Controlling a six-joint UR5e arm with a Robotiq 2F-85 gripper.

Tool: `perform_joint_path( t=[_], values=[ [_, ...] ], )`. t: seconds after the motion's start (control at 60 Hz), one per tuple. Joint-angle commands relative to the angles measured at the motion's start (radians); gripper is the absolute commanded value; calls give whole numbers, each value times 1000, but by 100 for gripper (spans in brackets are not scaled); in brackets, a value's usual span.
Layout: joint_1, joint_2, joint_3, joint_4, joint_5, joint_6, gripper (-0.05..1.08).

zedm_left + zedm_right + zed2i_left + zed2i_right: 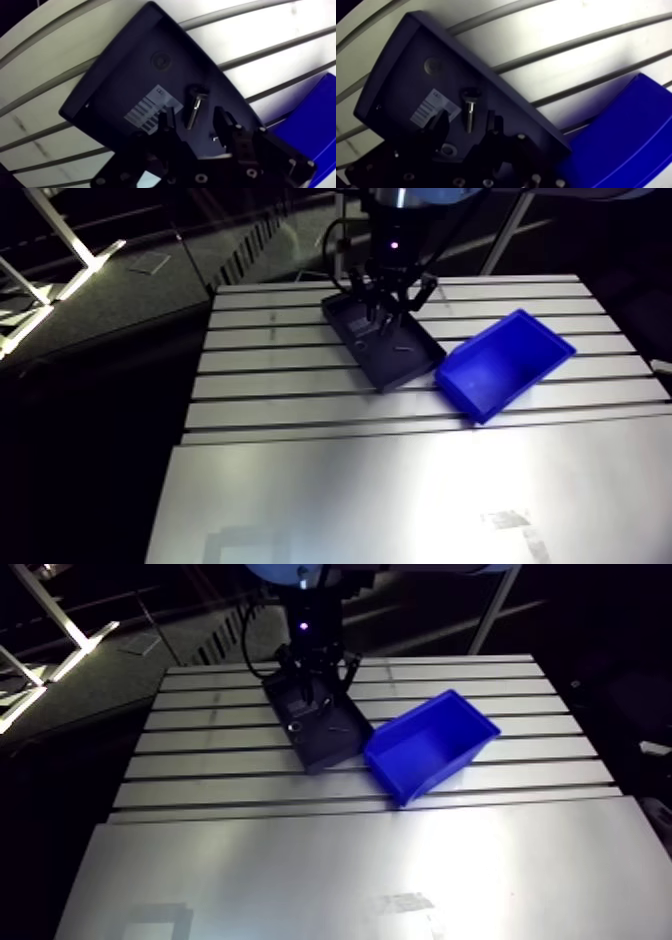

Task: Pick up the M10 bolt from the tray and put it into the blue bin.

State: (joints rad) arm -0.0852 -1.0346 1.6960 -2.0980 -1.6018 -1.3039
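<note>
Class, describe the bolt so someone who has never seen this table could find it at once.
On the slotted aluminium table sits a dark tray beside a blue bin. Inside the tray, next to a white barcode label, lies the bolt, between the fingers of the open hand. Unlike the flat label, it is a shiny metal shank with a wider head.

The M10 bolt (194,106) is short and silver-grey, with a darker head. It lies flat on the floor of the tray (120,70), just beside a white barcode label (150,107). It is between the two spread fingers of the gripper (195,119) and touches neither of them. The tray is dark, shallow and rectangular, and it sits turned at an angle across the slots of the table (300,388). The blue bin (505,363) is an open rectangular box. It stands just beside one corner of the tray and is also turned at an angle.
</note>
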Motion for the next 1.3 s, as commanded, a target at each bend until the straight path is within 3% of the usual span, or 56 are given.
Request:
perform_joint_path(
  t=[0.017, 1.067, 1.3],
  values=[
    [1, 1, 6, -14, 0, 0, 50],
    [-4, 6, 14, -24, -5, 0, 64],
    [-5, 8, 14, -26, -7, -1, 71]
  ],
)
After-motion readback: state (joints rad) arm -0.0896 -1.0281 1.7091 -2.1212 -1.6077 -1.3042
